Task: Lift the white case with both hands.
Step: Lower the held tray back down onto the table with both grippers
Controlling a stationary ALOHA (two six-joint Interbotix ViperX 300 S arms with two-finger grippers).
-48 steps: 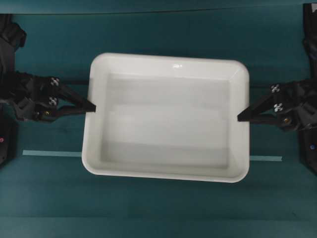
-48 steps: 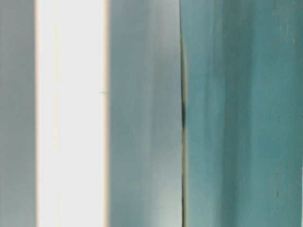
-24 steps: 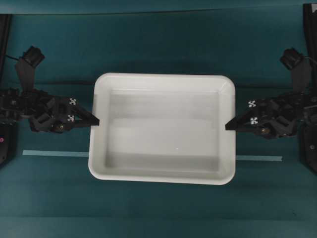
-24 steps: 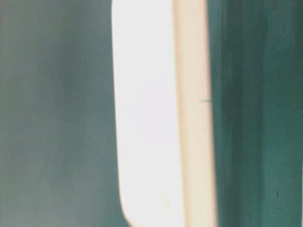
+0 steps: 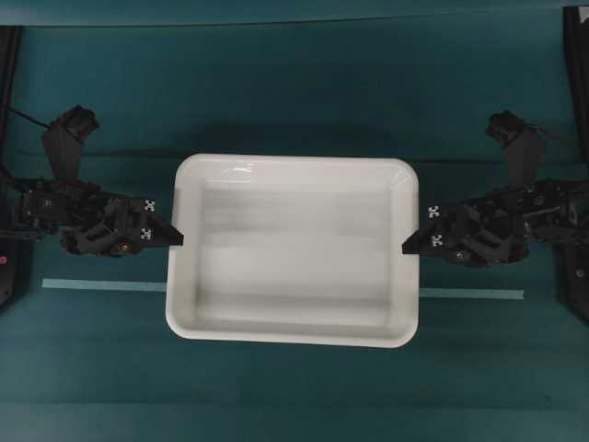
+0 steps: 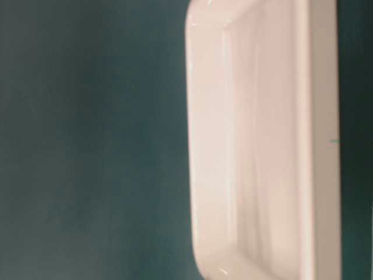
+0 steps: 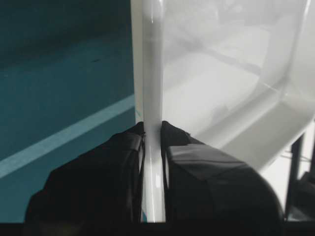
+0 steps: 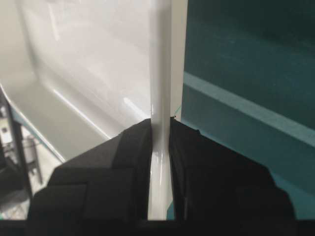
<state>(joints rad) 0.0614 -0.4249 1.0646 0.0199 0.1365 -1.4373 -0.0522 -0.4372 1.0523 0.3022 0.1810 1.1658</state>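
Note:
The white case (image 5: 293,250) lies level in the middle of the overhead view, held at both short ends. My left gripper (image 5: 175,238) is shut on its left rim, and in the left wrist view the gripper (image 7: 152,129) has one black finger on each side of that rim (image 7: 152,73). On the opposite side, my right gripper (image 5: 409,244) is shut on the right rim. The right wrist view shows this gripper (image 8: 160,124) pinching that rim (image 8: 160,73) the same way. The case (image 6: 262,146) fills the right of the table-level view. I cannot tell whether it touches the table.
A thin pale tape strip (image 5: 101,285) runs across the teal table and passes under the case, showing again on the right (image 5: 471,294). Black arm bases stand at the left edge (image 5: 9,267) and the right edge (image 5: 578,276).
In the overhead view the case has grown smaller and shifted down the picture, dropping away from the camera. Both grippers have moved down with it, still shut on its rims.

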